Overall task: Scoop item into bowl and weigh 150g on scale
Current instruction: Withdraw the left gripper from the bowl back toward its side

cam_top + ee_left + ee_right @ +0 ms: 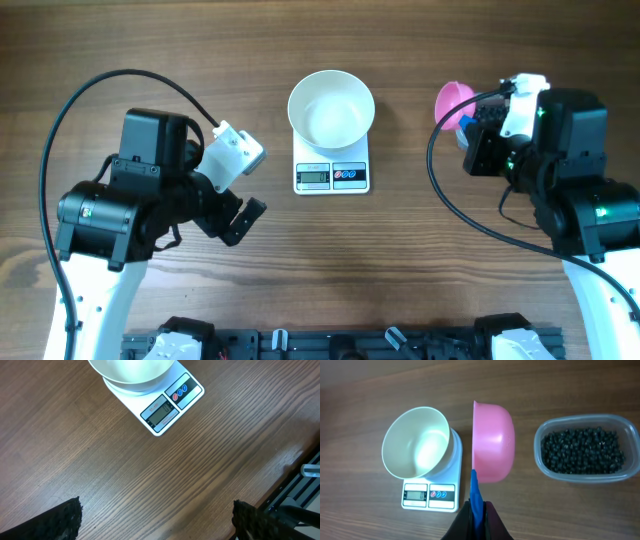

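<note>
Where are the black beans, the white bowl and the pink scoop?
black beans (pixel 582 451), right wrist view, middle of the heap.
white bowl (pixel 331 110), overhead view, bare inner floor.
pink scoop (pixel 492 442), right wrist view, outside of its cup.

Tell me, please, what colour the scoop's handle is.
Blue; the scoop's handle shows best in the right wrist view, below its pink cup.

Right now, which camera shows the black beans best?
The right wrist view: the black beans lie heaped in the clear tub, all in plain sight. Neither the overhead view nor the left wrist view shows any beans.
</note>
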